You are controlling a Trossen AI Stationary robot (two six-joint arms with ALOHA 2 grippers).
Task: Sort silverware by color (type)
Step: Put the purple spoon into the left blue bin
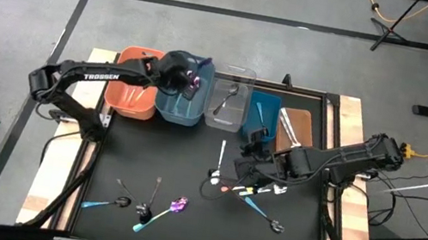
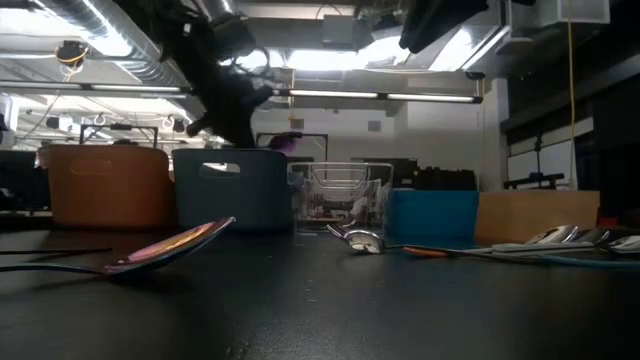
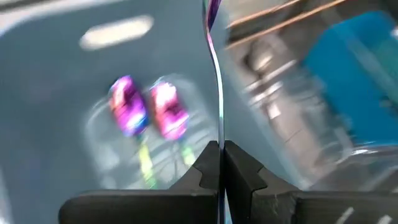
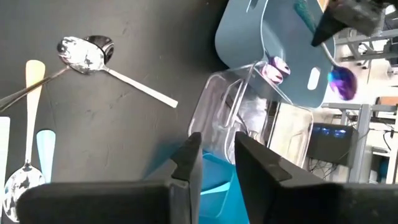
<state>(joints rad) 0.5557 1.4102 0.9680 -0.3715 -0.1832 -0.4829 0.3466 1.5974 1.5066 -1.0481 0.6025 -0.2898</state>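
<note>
left arm reaching over the grey-blue bin (image 1: pixel 181 108)
left gripper (image 3: pixel 221 163) clamped on a purple spoon (image 3: pixel 213 81) above it; right gripper (image 4: pixel 217 163), fingers apart, hovers over the table (image 1: pixel 188 168).

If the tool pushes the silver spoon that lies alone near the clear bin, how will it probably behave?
The silver spoon looks like thin stiff metal, so it would probably slide or pivot on the smooth black table rather than bend. Its rounded bowl may let it rock. The shiny surface suggests it could slip from a pinch.
</note>
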